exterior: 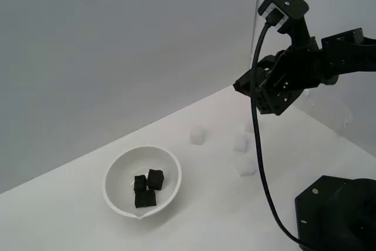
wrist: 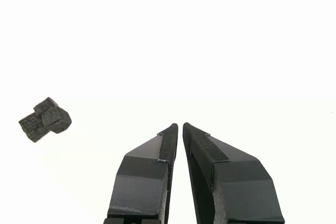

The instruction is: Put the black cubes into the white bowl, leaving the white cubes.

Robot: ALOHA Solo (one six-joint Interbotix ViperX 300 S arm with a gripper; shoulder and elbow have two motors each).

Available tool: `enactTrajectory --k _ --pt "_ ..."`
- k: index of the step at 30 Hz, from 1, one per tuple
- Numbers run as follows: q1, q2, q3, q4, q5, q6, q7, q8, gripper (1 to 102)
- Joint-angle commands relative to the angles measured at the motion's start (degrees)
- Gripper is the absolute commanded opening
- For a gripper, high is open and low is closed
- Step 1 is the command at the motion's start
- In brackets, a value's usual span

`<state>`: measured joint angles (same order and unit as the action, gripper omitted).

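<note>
We see the white bowl (exterior: 143,181) only from outside, while our wrist shows the black cubes (wrist: 44,119) and gripper (wrist: 180,126) nearly closed, empty.

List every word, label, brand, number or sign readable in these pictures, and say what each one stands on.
None: no text can be read in either view.
The white bowl, the black cubes in it and the white cubes on the table bear no marks.
The gripper, its fingers nearly together and empty, and the black arm base show no legible label or brand.
</note>
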<state>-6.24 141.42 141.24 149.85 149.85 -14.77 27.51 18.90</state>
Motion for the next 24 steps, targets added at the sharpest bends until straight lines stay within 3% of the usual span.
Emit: enactTrajectory --k 1,15,24 --pt "1.32 4.31 4.31 0.88 0.88 0.00 -0.18 0.18 3" --pt "3.16 21.09 21.18 8.44 8.61 0.09 0.09 0.18 3" --pt "5.54 31.03 31.38 9.76 9.84 0.09 0.53 0.18 3"
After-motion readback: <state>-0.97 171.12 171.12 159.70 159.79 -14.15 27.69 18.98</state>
